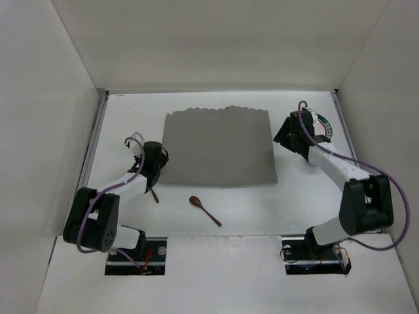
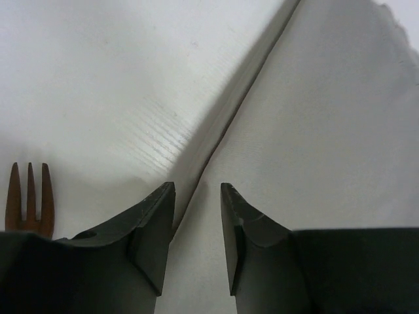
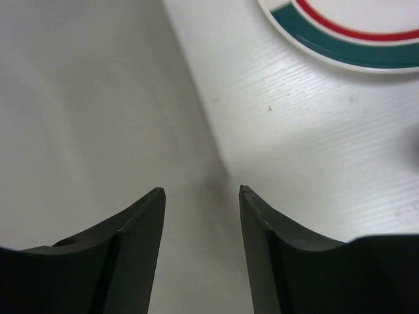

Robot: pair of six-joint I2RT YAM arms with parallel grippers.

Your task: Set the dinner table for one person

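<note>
The dinner table (image 1: 131, 124) is a white surface with a grey cloth mat (image 1: 219, 147) lying flat on its middle. My left gripper (image 1: 159, 159) hovers low at the mat's left edge; in the left wrist view this gripper (image 2: 198, 190) is open, straddling the edge of the mat (image 2: 327, 131) and holding nothing. My right gripper (image 1: 283, 139) is at the mat's right edge, and in the right wrist view it (image 3: 201, 191) is open and empty over the border between mat (image 3: 85, 118) and table (image 3: 314, 144).
A wooden fork (image 2: 29, 196) lies left of the left fingers, partly under that arm (image 1: 154, 193). A wooden spoon (image 1: 204, 209) lies in front of the mat. A white plate (image 3: 347, 39) with green and red rings sits at the back right (image 1: 325, 124), behind the right arm.
</note>
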